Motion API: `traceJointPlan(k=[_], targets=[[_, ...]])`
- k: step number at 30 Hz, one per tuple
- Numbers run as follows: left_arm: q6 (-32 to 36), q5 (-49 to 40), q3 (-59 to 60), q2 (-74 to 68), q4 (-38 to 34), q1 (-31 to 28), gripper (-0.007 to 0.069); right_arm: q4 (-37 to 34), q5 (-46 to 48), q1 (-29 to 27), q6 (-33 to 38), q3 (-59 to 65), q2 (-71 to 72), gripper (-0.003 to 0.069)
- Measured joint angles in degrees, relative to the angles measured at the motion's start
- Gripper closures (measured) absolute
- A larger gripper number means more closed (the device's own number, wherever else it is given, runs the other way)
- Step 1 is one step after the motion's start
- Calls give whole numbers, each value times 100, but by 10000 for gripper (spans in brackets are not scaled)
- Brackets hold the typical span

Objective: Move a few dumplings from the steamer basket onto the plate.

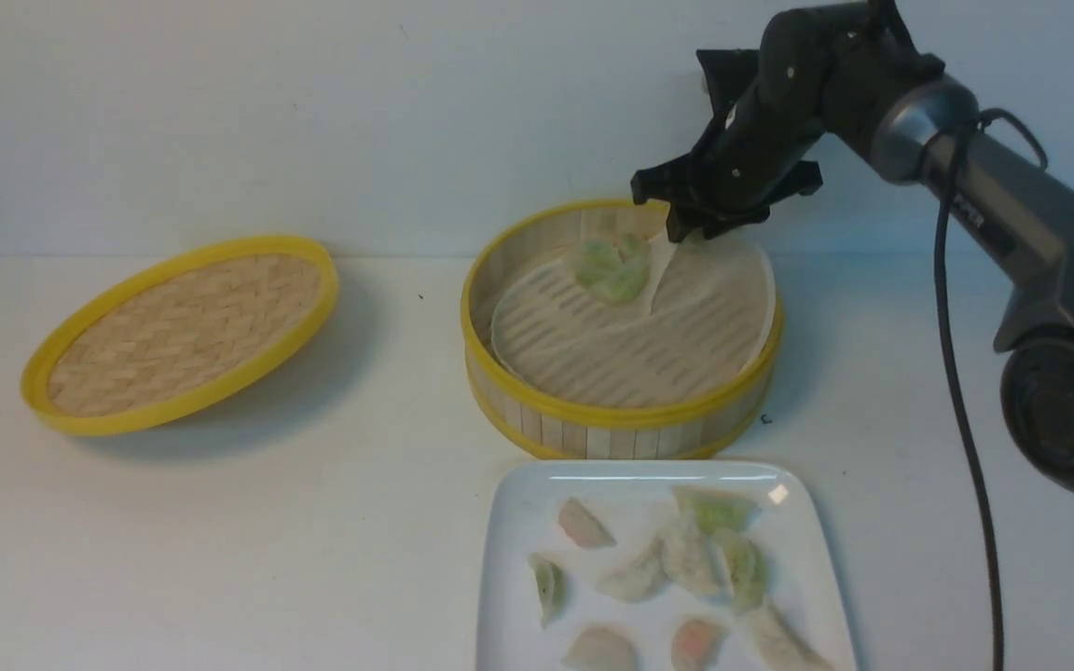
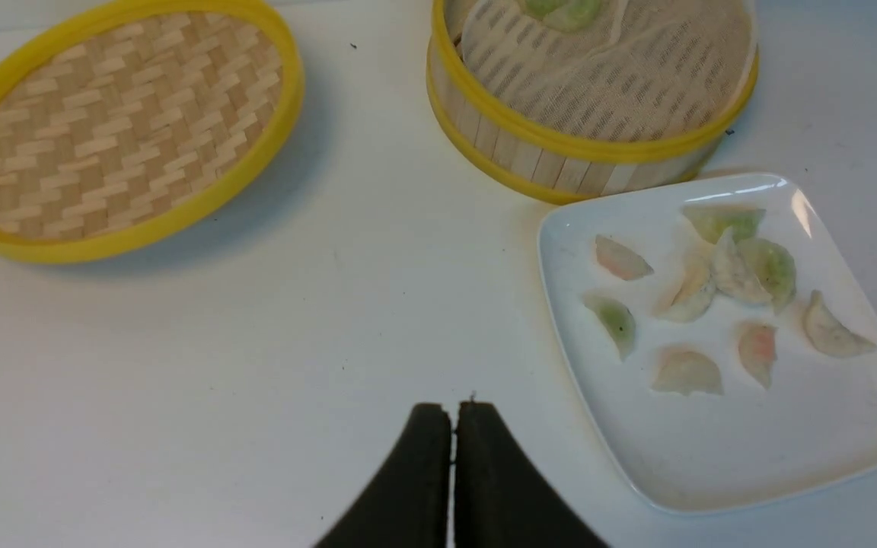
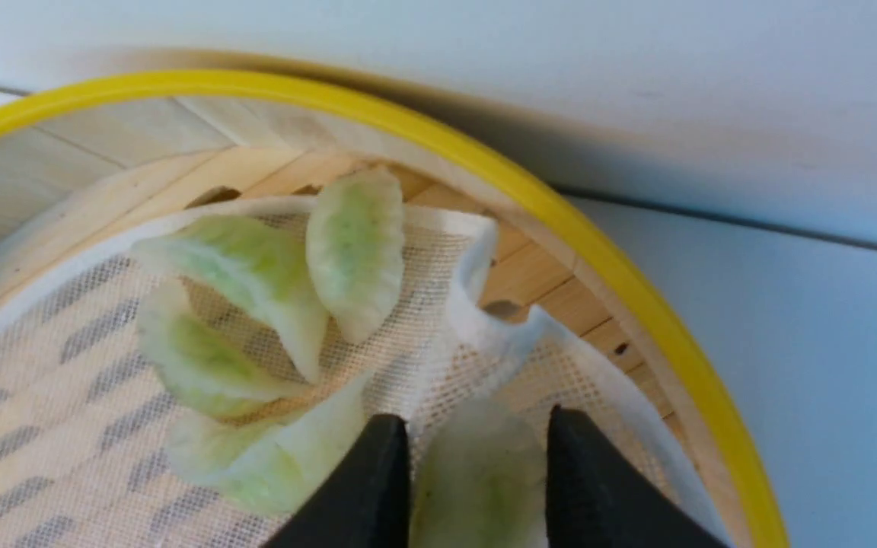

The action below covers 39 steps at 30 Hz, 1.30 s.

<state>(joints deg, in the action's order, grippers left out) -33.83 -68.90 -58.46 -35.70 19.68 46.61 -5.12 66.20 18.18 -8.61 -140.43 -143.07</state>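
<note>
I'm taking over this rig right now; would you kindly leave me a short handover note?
Left gripper: shut, empty, over the table.
Right gripper: at the far side of the steamer basket, closed on a pale dumpling down at the liner.
Basket: four green dumplings clustered beside that one.
Plate: in front of the basket, several dumplings already on it.
Left: lift the gripped one, carry it to the plate, release.
</note>
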Motion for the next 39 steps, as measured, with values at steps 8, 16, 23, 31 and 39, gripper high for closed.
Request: traceJointPlan(k=[8, 16, 23, 31, 39], targets=[[96, 0, 0, 0, -127, 0, 631, -104, -5, 0, 335, -2, -201, 441], [194, 0, 0, 0, -133, 0, 631, -130, -16, 0, 355, 9, -274, 267], [209, -11, 0, 0, -133, 0, 631, -135, 102, 0, 355, 9, -274, 242], [209, -166, 0, 0, -133, 0, 631, -130, 466, 0, 355, 9, -333, 341], [209, -171, 0, 0, -127, 0, 631, -81, 532, 0, 355, -36, -358, 463]])
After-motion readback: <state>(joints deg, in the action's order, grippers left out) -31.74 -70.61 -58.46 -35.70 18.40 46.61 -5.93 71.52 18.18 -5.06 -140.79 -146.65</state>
